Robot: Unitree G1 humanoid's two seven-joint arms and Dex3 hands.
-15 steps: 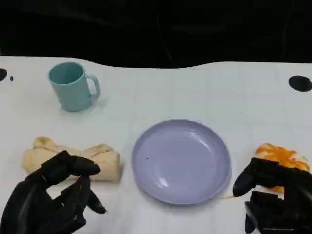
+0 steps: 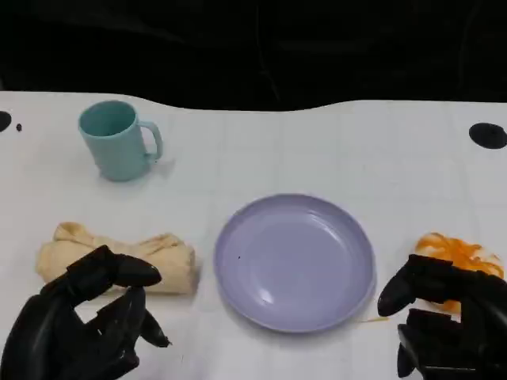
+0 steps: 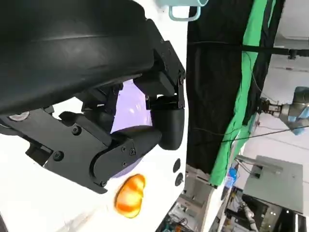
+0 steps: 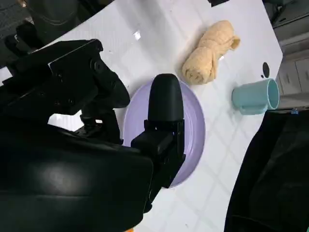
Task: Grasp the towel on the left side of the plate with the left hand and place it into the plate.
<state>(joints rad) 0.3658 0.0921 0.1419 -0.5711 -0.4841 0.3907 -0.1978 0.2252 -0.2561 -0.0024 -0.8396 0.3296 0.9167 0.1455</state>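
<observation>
Table (image 2: 333, 142): white, lying under everything, with darkness behind.
Towel (image 2: 162, 257): rolled, lying left of the plate (image 2: 295, 261), untouched.
Left hand (image 2: 79, 328): hovering just in front of the towel, fingers apart and curling, gripping nothing.
Right hand (image 2: 444, 324): hovering right of the plate, fingers loosely bent, empty.
Mug (image 2: 115, 141): standing at far left.

Rolled tan towel (image 2: 119, 255) lying flat just left of an empty, upright lavender plate (image 2: 295, 261)
</observation>
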